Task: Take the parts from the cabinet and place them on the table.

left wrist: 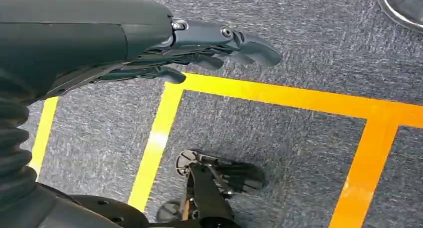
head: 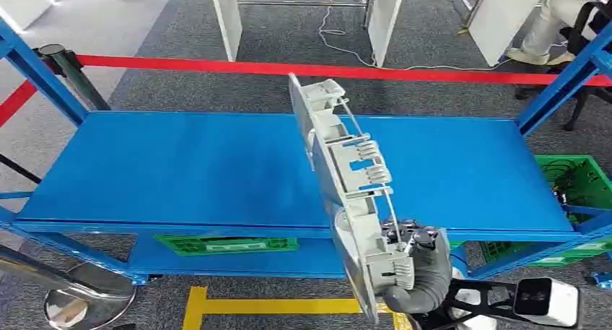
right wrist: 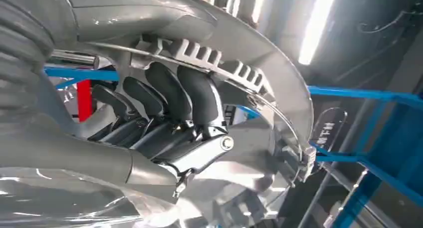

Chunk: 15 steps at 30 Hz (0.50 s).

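Observation:
A long grey plastic part (head: 346, 178) with ribs and thin metal rods stands on edge above the blue shelf (head: 180, 171). My right hand (head: 418, 261) grips its lower end near the shelf's front edge. In the right wrist view the dark fingers (right wrist: 169, 96) wrap over the ribbed edge of the part (right wrist: 239, 73). My left hand (left wrist: 199, 48) hangs over the grey carpet with its fingers stretched out and nothing in it.
The blue rack has slanted uprights (head: 36, 74) at both sides. A red barrier tape (head: 216, 64) runs behind it. Green crates (head: 224, 243) sit on the lower level and at the right (head: 577, 178). Yellow floor lines (left wrist: 279, 96) mark the carpet. White table legs (head: 227, 19) stand beyond.

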Motion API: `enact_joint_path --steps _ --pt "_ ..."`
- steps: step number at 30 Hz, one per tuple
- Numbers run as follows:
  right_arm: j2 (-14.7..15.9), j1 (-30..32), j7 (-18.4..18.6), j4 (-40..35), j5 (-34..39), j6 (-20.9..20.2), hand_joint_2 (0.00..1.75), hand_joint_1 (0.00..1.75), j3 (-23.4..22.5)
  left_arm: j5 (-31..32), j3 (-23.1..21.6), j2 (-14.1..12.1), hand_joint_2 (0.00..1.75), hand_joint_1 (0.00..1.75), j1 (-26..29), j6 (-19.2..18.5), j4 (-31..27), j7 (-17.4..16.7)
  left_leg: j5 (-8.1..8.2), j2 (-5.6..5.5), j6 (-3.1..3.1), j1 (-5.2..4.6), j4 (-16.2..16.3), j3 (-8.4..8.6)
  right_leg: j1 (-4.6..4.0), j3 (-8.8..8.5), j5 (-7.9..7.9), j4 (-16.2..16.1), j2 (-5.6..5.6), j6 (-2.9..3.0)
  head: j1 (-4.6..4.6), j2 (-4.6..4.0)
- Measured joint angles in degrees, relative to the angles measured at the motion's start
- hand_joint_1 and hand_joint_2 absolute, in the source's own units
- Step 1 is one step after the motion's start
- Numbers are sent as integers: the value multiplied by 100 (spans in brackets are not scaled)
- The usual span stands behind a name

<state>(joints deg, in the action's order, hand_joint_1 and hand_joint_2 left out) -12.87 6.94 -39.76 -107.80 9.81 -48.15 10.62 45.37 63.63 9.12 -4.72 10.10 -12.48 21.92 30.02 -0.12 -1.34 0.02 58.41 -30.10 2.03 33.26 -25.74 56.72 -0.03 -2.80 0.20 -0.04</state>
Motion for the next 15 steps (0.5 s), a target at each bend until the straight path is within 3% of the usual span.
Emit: enact_joint_path --steps 1,2,3,4,5,6,7,8,9,10,12,13,15 --pt "0 4 0 0 -2 0 175 175 0 0 0 -13 175 0 2 0 0 2 -20 -4 -39 -6 15 -15 17 3 32 -14 2 -93 4 0" --pt "0 4 0 0 -4 0 175 175 0 0 0 -15 175 0 2 0 0 2 -34 -3 -56 -9 1 -17 20 -2 45 -31 4 -114 0 0" --pt "0 9 0 -4 -11 2 175 175 0 0 0 -9 175 0 -9 -2 0 4 -150 29 -145 37 -158 17 14 104 -115 66 -5 -114 11 0" --pt "2 18 -2 -11 -9 2 175 175 0 0 0 -11 175 0 1 -7 0 7 -180 53 -172 8 -162 -31 -7 716 -899 1633 3 -75 13 0" --pt "4 23 0 -13 -13 2 175 175 -2 -2 0 -9 175 0 1 -9 0 7 -191 50 -151 7 -147 -29 -9 389 -511 1191 -4 -35 15 0" --pt "4 11 0 -17 -15 2 175 175 0 -7 0 -9 175 0 -5 -9 0 7 -156 32 -19 -19 -7 -106 -40 -198 -284 133 8 16 17 0" --pt "4 25 -2 -17 -15 7 175 175 0 -13 0 -9 175 0 -1 -9 0 9 -207 39 71 3 -10 -160 -64 -120 -297 184 26 84 11 0" --pt "4 10 2 -17 -15 15 175 175 7 -15 0 -15 175 0 -5 -9 0 11 560 30 193 48 1055 -579 -37 -47 -213 146 -35 226 -31 0" --pt "4 12 0 -17 -15 22 175 175 4 -15 0 -20 175 0 7 -9 0 11 722 29 209 54 1638 -732 -52 29 -158 153 -40 250 -31 0" --pt "4 12 -2 -17 -13 33 175 175 4 -18 0 -24 175 0 7 -9 0 11 547 30 201 55 1390 -581 -51 49 -139 156 -34 243 -31 0" --pt "4 12 -2 -17 -13 35 175 175 4 -17 0 -28 175 0 -4 -9 0 11 83 29 178 59 400 -29 -42 65 -104 160 -17 215 -31 0" --pt "4 11 0 -17 -13 35 175 175 4 -17 0 -26 175 0 -13 -9 0 11 63 21 167 61 0 168 -46 73 -85 161 -17 184 -33 0" --pt "4 9 -2 -17 -13 37 175 175 9 -15 0 -24 175 0 -30 -11 0 11 65 5 140 31 -60 142 -83 139 -27 185 -19 108 -22 0"
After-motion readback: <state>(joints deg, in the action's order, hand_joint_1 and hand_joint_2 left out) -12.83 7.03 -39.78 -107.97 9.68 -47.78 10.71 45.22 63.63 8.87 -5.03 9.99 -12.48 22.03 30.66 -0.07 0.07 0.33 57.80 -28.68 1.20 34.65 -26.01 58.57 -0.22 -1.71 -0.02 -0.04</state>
